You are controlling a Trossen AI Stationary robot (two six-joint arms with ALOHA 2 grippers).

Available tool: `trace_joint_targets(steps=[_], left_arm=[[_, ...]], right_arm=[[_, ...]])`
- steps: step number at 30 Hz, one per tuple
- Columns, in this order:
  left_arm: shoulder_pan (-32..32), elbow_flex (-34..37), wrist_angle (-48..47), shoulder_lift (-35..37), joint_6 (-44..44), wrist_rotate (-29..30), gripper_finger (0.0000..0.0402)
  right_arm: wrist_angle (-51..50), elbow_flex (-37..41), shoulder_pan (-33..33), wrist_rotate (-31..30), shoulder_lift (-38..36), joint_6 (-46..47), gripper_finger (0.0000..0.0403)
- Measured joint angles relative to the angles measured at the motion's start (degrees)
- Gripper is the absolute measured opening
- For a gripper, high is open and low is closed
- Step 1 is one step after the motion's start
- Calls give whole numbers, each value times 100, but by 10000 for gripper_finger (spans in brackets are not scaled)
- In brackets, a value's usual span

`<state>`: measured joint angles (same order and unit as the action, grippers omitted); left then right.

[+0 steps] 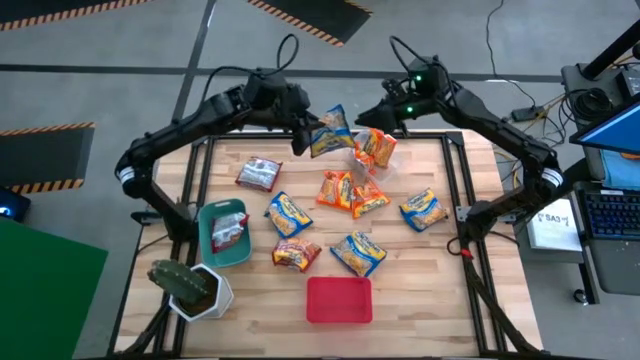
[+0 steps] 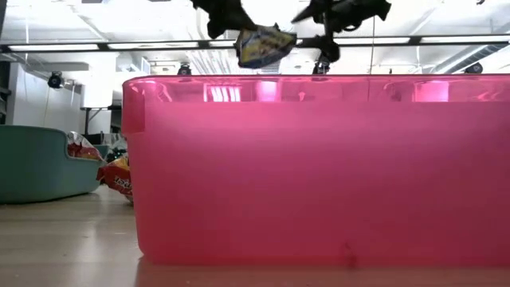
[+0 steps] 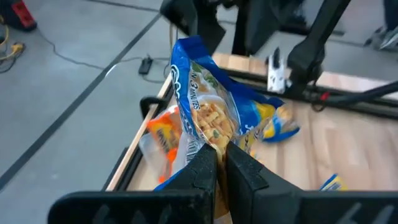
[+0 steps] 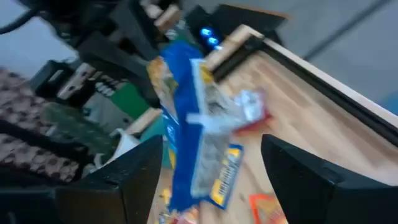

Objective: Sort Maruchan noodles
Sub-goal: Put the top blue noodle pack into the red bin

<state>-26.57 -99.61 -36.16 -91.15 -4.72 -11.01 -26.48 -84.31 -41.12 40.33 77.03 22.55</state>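
My left gripper (image 1: 303, 135) is shut on a blue-and-yellow Maruchan noodle packet (image 1: 332, 130), held high over the table's far middle; the low view shows that packet (image 2: 264, 45) above the red bin. My right gripper (image 4: 211, 142) is open close to the packet's right side, both fingers still short of the packet (image 4: 193, 137), and I see no touch. Several more packets lie flat on the wood: silver-red (image 1: 258, 173), blue-and-yellow (image 1: 288, 213), orange (image 1: 335, 188). Another lies in the teal bin (image 1: 213, 255). My left gripper pinches one end of the packet (image 3: 214, 140) between its two fingers (image 3: 200, 168). The fingers come from the table's left, slanting slightly downward. The packet is lifted clear of the table and stands out beyond the fingertips, crumpled where it is pinched.
A clear bin (image 1: 375, 150) with orange packets sits at the far middle, under the two grippers. The red bin (image 1: 338, 299) stands at the near edge and fills the low view. A potted cactus (image 1: 190, 285) stands at the near left corner, next to the teal bin.
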Motion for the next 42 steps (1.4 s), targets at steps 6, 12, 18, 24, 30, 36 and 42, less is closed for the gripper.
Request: trace_joint_targets(steps=[6, 12, 18, 24, 30, 36, 42], left_arm=[[154, 0, 56, 15, 226, 180, 0], [307, 0, 188, 4, 228, 196, 0], [471, 0, 216, 5, 248, 196, 0], [637, 0, 285, 6, 349, 198, 0], [681, 0, 562, 10, 589, 294, 0], [681, 0, 570, 13, 668, 305, 0], [681, 0, 561, 13, 684, 305, 0]], right_arm=[[153, 22, 279, 167, 0, 16, 276], [140, 22, 515, -190, 102, 44, 269], [140, 26, 587, -292, 177, 44, 261], [123, 26, 587, -301, 163, 73, 253], [125, 26, 753, -296, 157, 13, 255], [193, 26, 863, -241, 162, -7, 239], [236, 26, 888, -242, 175, 115, 193]])
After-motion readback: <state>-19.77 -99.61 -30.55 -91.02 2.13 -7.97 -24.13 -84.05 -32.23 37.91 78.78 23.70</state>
